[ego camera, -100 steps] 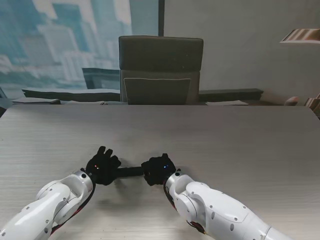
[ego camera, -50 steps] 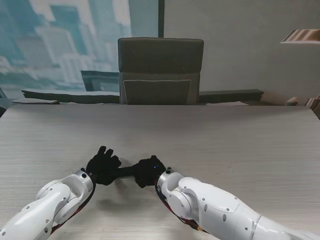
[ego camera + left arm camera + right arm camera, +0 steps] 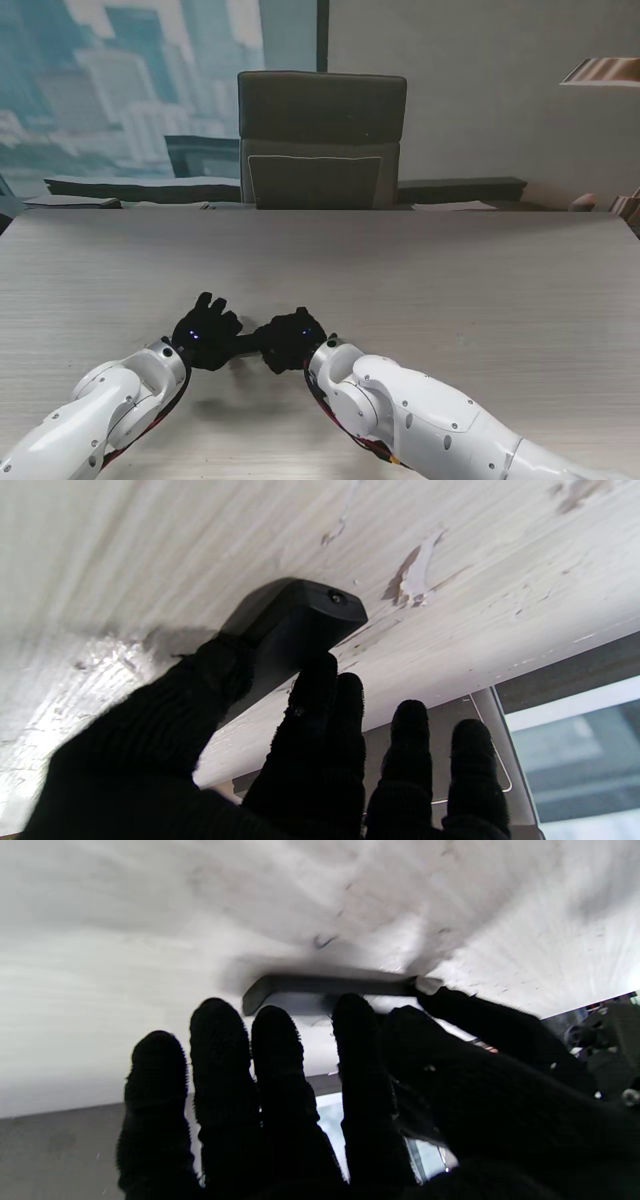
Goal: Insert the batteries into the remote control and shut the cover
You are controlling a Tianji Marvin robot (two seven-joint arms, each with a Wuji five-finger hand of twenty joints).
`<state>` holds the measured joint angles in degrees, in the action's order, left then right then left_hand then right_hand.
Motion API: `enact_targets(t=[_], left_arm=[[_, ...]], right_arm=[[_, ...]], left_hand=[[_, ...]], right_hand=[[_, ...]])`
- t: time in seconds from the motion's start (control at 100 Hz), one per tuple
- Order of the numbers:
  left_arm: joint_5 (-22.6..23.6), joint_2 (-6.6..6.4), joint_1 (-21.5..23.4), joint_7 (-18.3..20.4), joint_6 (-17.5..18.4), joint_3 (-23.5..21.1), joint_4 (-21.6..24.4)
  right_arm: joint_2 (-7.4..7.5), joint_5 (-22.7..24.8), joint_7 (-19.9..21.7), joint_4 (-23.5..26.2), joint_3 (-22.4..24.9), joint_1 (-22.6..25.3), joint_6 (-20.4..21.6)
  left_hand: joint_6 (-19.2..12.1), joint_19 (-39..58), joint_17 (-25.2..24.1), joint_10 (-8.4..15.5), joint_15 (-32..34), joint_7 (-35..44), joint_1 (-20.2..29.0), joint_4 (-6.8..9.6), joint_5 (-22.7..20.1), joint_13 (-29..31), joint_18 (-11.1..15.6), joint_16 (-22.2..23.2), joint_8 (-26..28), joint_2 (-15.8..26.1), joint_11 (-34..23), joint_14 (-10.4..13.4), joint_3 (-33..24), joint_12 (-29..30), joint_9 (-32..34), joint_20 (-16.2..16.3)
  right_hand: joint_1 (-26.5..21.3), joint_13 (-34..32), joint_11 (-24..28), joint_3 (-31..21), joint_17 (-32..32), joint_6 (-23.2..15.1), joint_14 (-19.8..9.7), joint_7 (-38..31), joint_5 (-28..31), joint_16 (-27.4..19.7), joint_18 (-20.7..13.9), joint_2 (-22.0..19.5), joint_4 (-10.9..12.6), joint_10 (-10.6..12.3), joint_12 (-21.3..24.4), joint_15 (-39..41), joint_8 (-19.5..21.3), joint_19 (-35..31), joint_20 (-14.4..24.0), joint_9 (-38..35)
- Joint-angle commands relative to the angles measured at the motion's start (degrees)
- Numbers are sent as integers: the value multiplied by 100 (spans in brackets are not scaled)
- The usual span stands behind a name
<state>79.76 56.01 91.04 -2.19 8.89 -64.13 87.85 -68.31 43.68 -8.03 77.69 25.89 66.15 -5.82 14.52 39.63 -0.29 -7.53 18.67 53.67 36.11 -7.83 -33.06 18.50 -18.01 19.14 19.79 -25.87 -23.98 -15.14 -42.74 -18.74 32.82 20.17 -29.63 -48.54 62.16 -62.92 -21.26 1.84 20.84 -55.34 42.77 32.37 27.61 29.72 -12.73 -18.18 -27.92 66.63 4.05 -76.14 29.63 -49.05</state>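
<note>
Both black-gloved hands met at a slim black plastic remote control held just above the pale wood-grain table, close to the robot and a little left of centre.

The left hand gripped one end of the remote control, its thumb on one side and a fingertip on the other, while two further fingers stood apart beyond the table edge. The right hand lay at the opposite end; in its wrist view the remote control appeared edge-on, the thumb tip touching its end and the four fingers side by side, loosely spread; whether they clasped it could not be told. A dark grey upholstered office chair stood behind the table's far edge.
</note>
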Motion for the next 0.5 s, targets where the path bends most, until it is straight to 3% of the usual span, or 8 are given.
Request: enact_targets(t=[0.0,0.19,0.49], left_arm=[[29,6,156,208,35,83,-173],[31,6,157,230,34,81,-164],[25,7,150,236,32,86,-166]], right_arm=[[73,43,-7,61,103,44,-72],[109,189,-34,-10,219,13,-306],[46,17,112,-225,13,-124,-519]], left_hand=[[-1646,125,-25,60,98,1094,685,144,-658,75,-40,-11,323,-28,-95,64,301,-65,-25,63],[-1658,125,-26,56,97,1097,686,146,-656,69,-40,-11,327,-30,-97,68,300,-66,-24,64],[-1634,124,-24,61,98,1093,692,145,-653,72,-33,-12,323,-27,-98,69,301,-67,-22,63]], right_hand=[[107,-60,147,-133,-9,140,81,-44,-50,88,129,-35,39,-127,-31,106,96,-203,85,67],[329,54,127,0,82,303,127,221,26,103,126,-211,135,-210,-29,89,244,-193,94,187],[538,108,104,174,145,452,182,631,211,125,153,-516,328,-265,-23,76,439,-186,106,226]])
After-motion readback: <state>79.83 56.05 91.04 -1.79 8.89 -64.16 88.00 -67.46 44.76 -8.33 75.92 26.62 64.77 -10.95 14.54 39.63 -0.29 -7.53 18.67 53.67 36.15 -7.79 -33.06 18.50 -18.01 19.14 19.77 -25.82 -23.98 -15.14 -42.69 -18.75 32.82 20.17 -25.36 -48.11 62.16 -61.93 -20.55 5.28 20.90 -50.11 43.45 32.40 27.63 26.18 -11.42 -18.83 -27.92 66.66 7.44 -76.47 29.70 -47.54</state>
